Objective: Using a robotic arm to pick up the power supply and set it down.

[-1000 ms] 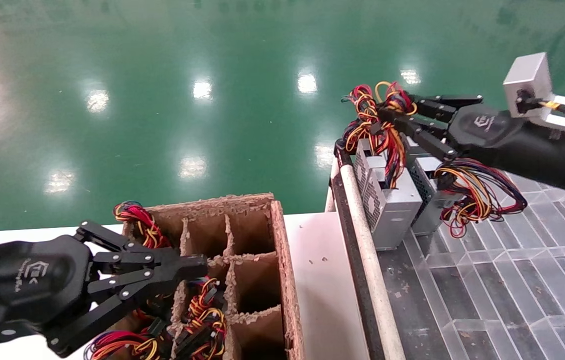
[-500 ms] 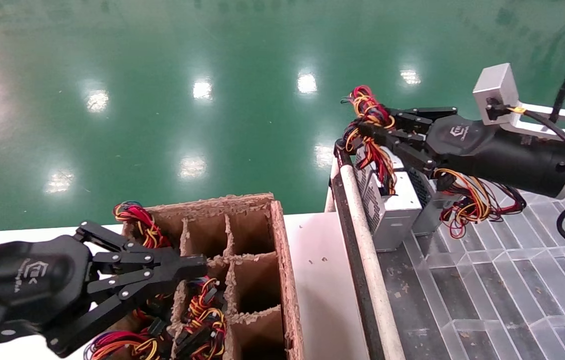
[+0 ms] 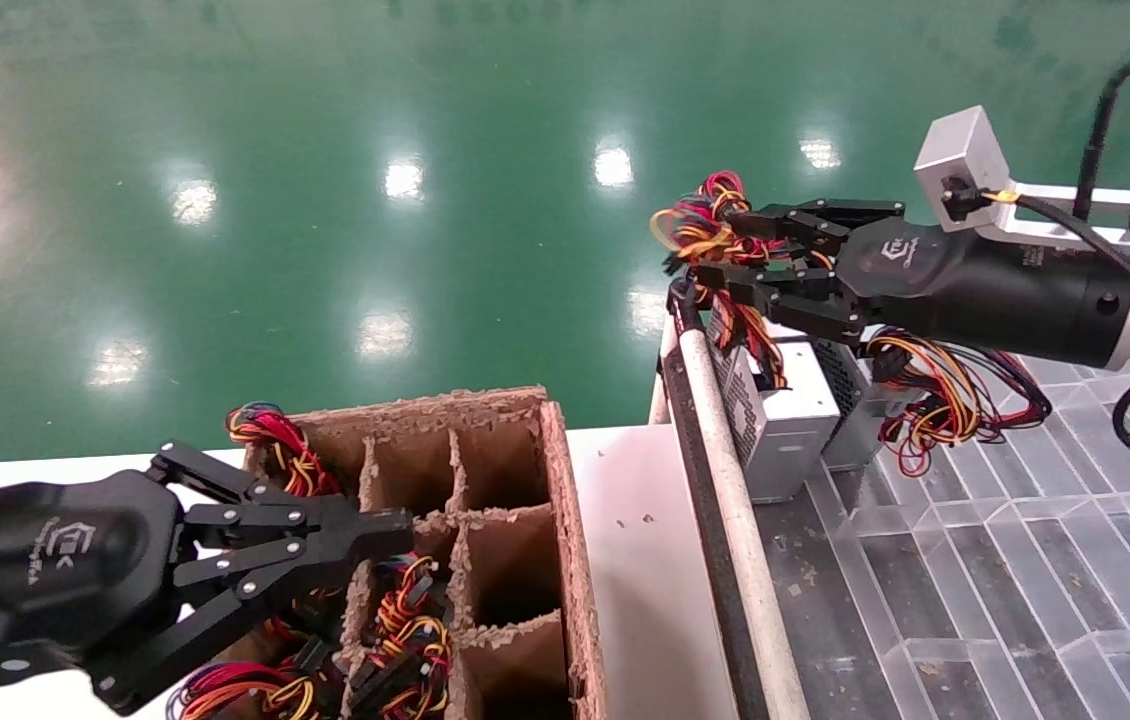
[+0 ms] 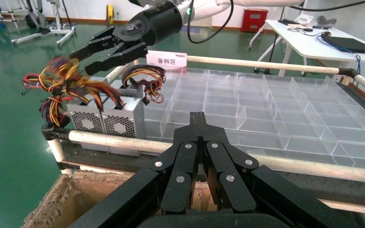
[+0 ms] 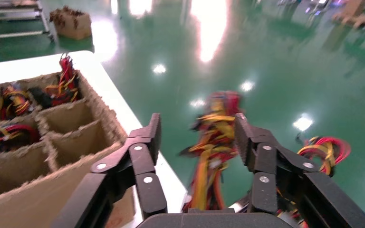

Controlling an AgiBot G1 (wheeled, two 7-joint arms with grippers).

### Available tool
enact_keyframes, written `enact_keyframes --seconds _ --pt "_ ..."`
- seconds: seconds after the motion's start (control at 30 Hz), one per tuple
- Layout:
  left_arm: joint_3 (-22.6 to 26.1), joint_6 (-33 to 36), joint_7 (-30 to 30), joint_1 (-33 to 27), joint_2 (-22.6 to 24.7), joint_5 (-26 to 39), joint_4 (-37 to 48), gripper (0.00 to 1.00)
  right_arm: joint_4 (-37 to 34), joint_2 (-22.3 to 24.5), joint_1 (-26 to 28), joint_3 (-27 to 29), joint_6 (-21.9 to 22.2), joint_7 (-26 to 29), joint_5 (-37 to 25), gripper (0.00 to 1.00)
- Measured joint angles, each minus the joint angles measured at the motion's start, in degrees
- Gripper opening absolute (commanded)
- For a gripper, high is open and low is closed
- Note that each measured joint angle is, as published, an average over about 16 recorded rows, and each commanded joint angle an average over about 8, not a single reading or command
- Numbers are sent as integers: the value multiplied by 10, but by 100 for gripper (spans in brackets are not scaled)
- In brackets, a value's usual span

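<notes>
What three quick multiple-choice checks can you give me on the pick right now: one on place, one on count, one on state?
1. Where does the power supply stand?
A. On the green floor
B. Lifted clear in the air
C. On the clear tray, against the rail

2. How many grey metal boxes are on the tray?
A. Two
B. One
C. Four

3. How are the right gripper's jaws?
A. Shut on nothing
B. Open, with the wire bundle between them
C. Out of view

Key:
1 C, its base sits on the tray beside the rail.
2 A, a second grey box stands next to it.
3 B, the right wrist view shows wires in the gap.

The left gripper hangs over the cardboard box, jaws shut.
</notes>
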Motion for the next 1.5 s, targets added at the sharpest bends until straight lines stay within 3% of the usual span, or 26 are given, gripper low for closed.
enact_keyframes --seconds 0.37,0.7,0.97,1.5 --pt "0 0 0 0 0 0 0 0 33 2 22 9 -16 -11 4 100" --pt "0 0 0 0 0 0 0 0 114 22 -18 69 -20 7 -1 100" --pt "0 0 0 0 0 0 0 98 200 47 -78 138 -14 54 -25 100" --pt "0 0 0 0 0 0 0 100 376 97 -200 279 -2 145 -70 100"
